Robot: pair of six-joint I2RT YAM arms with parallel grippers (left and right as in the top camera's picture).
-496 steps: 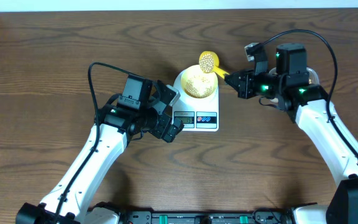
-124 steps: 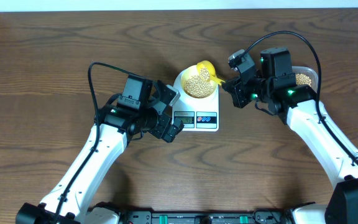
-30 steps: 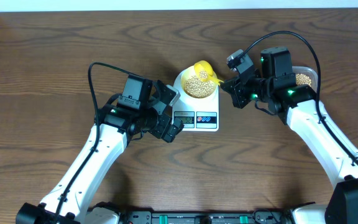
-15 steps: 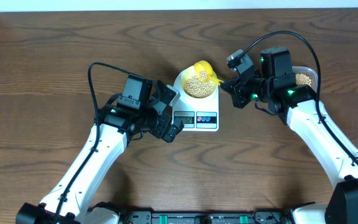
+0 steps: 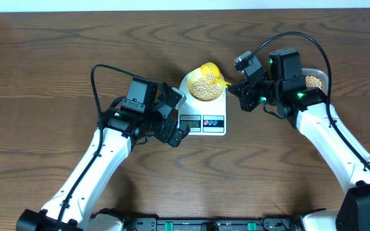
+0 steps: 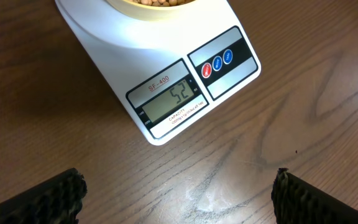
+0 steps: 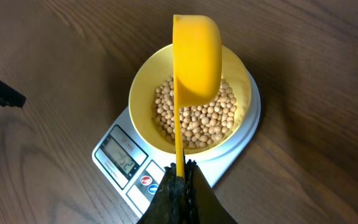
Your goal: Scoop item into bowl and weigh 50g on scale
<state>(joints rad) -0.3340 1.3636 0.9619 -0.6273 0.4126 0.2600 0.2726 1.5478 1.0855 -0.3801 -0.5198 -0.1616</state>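
Observation:
The white scale [image 5: 218, 126] stands mid-table with the pale-yellow bowl [image 5: 190, 85] on it, holding tan beans [image 5: 204, 88]. Its display [image 6: 171, 102] reads 52 in the left wrist view. My right gripper [image 7: 179, 180] is shut on the handle of a bright yellow scoop [image 7: 196, 59], which is turned over above the bowl [image 7: 143, 87] and its beans [image 7: 197, 121]. The scoop [image 5: 211, 70] shows at the bowl's far edge in the overhead view. My left gripper [image 6: 176, 196] is open and empty over bare wood, just left of the scale.
A clear tub of beans [image 5: 313, 81] sits at the right behind the right arm. The table's far edge runs along the top of the overhead view.
Nothing has visibly moved in the last second. Much earlier, the scoop was held upright with beans beyond the bowl; now it is turned over above the bowl.

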